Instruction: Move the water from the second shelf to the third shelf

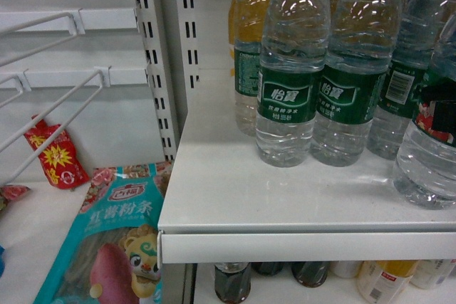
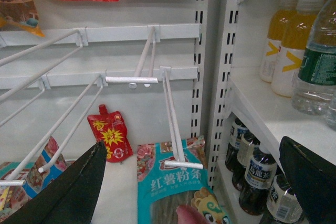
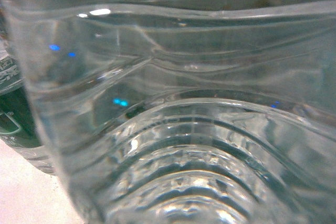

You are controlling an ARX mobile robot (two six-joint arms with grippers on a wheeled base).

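Clear ribbed plastic fills my right wrist view: the water bottle [image 3: 173,119] sits hard against that camera, so I cannot see my right fingers there. From the head view, a dark part of my right gripper [image 1: 440,108] crosses this bottle [image 1: 431,126] at the shelf's right edge, seemingly closed around it, though the fingertips are out of frame. Just left of it on the white shelf [image 1: 235,197] stand more green-labelled water bottles [image 1: 292,69], with orange juice bottles [image 1: 249,26] behind. My left gripper [image 2: 202,182] hangs with its black fingers [image 2: 68,192] wide apart, holding nothing. Beyond them lies a teal noodle packet [image 2: 173,182], then a red pouch [image 2: 110,137] under white wire hooks [image 2: 173,114]. Dark cola bottles [image 2: 252,171] show between my left fingers, on the lower shelf.
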